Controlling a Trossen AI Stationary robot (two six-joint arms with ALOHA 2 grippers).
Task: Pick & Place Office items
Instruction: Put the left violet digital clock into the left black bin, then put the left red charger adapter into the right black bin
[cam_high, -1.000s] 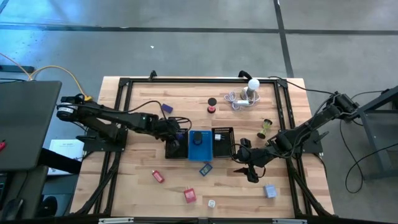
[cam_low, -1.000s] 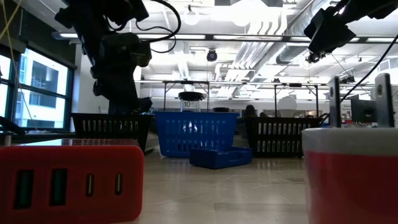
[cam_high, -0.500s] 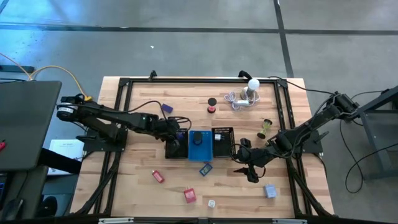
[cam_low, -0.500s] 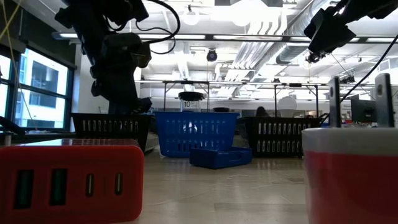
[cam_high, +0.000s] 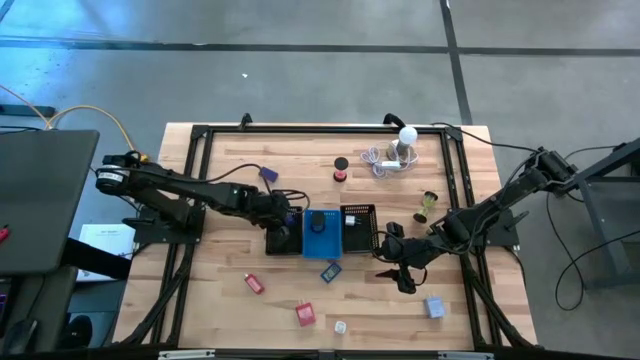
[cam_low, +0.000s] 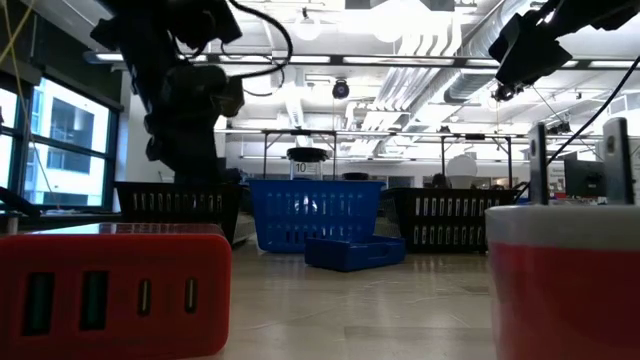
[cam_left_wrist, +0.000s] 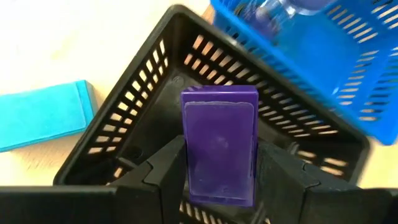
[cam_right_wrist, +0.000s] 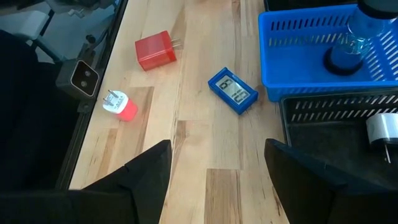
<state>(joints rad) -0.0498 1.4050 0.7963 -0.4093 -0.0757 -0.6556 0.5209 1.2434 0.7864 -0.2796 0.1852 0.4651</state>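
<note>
My left gripper (cam_high: 287, 214) hovers over the left black mesh tray (cam_left_wrist: 143, 106) and is shut on a purple block (cam_left_wrist: 219, 146). My right gripper (cam_high: 401, 272) hangs open above the bare wood near the right black tray (cam_high: 359, 228); its fingers touch nothing (cam_right_wrist: 217, 180). Loose office items lie flat on the table: a blue-purple block (cam_high: 267, 174), a black disc (cam_high: 341, 163), a red spool (cam_high: 341, 177), a blue clock-like item (cam_right_wrist: 232, 90), a red block (cam_right_wrist: 155, 50), a red-and-white plug (cam_right_wrist: 121, 106) and a grey block (cam_high: 434, 307). My left gripper pinches the purple block between its two fingers, one on each long side face (cam_left_wrist: 186, 155). The fingers lie along the block, coming down at the tray from above. The block's far end (cam_left_wrist: 219, 96) points into the tray; whether it touches the tray floor I cannot tell.
A blue tray (cam_high: 322, 232) with a clear round thing in it sits between the two black trays; the right one holds a white item (cam_right_wrist: 382, 127). A white bulb with coiled cable (cam_high: 400, 145) and a spool (cam_high: 428, 205) stand far right. A black frame rims the table.
My left arm has shifted slightly over the left black tray, still shut on the purple block. The right arm has kept still.
</note>
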